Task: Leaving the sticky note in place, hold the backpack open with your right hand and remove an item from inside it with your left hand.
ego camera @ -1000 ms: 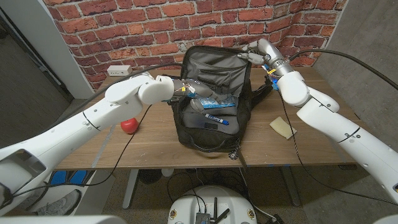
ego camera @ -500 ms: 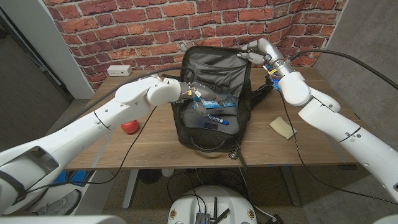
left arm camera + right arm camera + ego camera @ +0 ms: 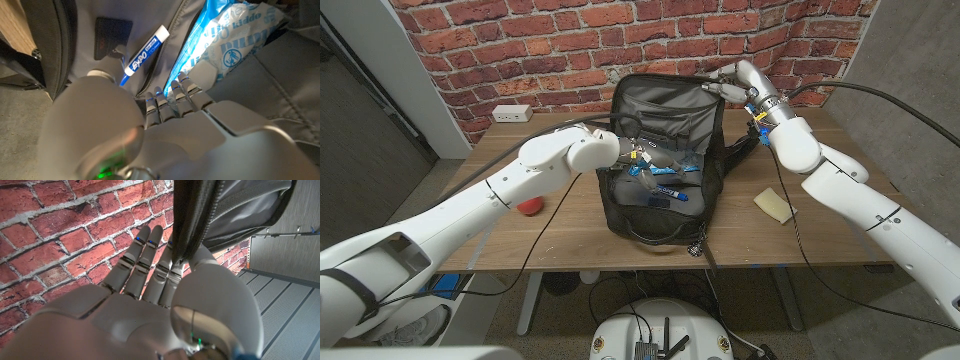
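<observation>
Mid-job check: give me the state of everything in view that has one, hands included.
backpack: unzipped, flap held upright.
right hand: pinching the flap's top edge.
left hand: inside the backpack, fingers at the blue-and-white packet; grip cannot be told.
marker: capped, lying inside the backpack.
sticky note: on the table, untouched.

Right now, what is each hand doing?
Left hand: inside the backpack, fingers by a blue-and-white packet; grip cannot be told.
Right hand: holding the backpack's flap.
</observation>
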Available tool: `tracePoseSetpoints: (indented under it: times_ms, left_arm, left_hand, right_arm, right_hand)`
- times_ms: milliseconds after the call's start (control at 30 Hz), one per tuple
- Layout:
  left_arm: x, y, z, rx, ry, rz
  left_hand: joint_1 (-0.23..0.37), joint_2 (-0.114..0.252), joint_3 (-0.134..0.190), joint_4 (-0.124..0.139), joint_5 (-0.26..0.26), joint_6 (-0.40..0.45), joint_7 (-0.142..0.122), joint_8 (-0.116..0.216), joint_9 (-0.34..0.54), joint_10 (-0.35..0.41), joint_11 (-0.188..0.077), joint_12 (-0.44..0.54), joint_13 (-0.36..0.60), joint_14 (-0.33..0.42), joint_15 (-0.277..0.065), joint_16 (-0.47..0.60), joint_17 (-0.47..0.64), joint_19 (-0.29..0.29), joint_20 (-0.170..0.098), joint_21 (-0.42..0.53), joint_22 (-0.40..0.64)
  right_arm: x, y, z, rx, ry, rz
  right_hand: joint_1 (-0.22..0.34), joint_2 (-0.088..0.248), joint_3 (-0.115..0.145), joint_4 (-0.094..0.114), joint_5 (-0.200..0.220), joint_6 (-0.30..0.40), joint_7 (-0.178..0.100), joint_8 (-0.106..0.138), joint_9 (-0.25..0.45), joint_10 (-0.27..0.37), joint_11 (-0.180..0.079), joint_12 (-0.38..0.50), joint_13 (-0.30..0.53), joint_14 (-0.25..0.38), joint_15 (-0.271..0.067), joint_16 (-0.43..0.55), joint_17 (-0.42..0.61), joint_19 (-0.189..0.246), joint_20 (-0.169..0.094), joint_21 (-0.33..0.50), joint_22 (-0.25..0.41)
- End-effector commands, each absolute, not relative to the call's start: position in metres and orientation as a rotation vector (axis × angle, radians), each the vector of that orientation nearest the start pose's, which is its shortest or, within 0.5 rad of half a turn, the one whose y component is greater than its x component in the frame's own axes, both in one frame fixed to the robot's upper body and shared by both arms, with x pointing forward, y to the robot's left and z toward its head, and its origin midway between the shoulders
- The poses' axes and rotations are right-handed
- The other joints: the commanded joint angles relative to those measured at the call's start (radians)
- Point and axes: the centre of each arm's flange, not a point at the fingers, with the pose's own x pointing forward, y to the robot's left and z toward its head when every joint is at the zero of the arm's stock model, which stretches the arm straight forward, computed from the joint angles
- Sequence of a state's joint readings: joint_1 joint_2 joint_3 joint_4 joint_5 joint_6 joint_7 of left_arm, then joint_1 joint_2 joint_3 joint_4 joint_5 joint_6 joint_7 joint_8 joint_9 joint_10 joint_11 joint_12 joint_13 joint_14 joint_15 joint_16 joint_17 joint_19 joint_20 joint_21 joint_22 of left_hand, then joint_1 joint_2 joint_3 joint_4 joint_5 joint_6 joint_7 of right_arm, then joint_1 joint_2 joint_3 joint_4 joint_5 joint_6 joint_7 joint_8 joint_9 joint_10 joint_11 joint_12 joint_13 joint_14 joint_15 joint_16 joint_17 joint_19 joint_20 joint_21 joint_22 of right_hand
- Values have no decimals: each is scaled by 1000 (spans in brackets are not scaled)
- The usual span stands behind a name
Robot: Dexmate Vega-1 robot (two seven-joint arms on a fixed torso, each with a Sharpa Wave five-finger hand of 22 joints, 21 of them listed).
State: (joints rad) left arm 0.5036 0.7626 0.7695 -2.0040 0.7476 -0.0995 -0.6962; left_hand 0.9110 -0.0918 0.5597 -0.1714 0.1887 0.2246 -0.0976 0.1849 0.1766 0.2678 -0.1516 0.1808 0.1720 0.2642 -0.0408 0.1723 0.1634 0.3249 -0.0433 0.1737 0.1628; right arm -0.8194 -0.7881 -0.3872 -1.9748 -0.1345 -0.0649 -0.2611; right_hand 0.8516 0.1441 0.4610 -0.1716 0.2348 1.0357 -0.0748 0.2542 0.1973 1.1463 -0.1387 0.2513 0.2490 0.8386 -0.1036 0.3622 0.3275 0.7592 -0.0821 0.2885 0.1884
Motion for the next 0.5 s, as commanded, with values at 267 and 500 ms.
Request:
tracePoseSetpoints:
  times_ms: [267, 500]
  left_arm:
    - [518, 62, 47, 2078, -712, -576]
    - [520, 58, 41, 2077, -710, -571]
  left_hand:
    - [13, 6, -23, 4, 3, 44, 14, 20, 3, 25, 10, 9, 2, 37, -132, 10, 0, -17, -124, 3, 4]
    - [17, 9, -39, 4, 4, 78, 10, 30, 3, 55, 11, 14, 1, 67, -144, 14, 0, -14, -131, 9, 4]
  right_arm:
    - [511, -229, 130, -836, -1041, -83]
    - [511, -230, 129, -833, -1043, -76]
  right_hand:
    - [11, 15, 2, 7, 10, 17, -8, 2, 3, 3, 5, -1, 6, 8, -119, -2, 5, -2, -86, 6, 2]
    - [12, 15, 2, 6, 10, 18, -7, 1, 3, 4, 6, -1, 7, 8, -121, -3, 6, -1, -86, 7, 2]
